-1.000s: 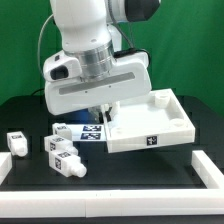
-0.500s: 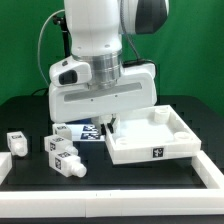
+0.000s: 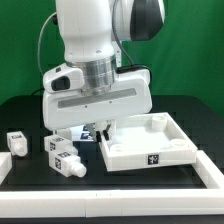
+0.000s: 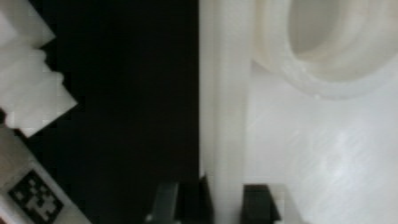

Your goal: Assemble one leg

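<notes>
Four small white tagged legs [image 3: 17,141], [image 3: 52,146], [image 3: 68,162] lie on the black table at the exterior view's left, apart from my gripper. My gripper [image 3: 103,128] is shut on the left wall of the large white rimmed tray-like piece [image 3: 130,158], one finger on each side of the wall. In the wrist view my gripper [image 4: 217,205] straddles that white wall [image 4: 222,100], with a dark finger [image 4: 263,205] inside the tray. A round raised socket [image 4: 329,50] shows in the tray's floor.
The marker board [image 3: 85,132] lies beside the tray under my hand, and a leg's tag shows in the wrist view [image 4: 32,195]. A white border bar [image 3: 120,186] runs along the table's front, with another [image 3: 210,170] at the exterior view's right.
The tray-like piece, held in my gripper, swung first toward the exterior view's right, then back left and toward the front. The legs have not moved.
</notes>
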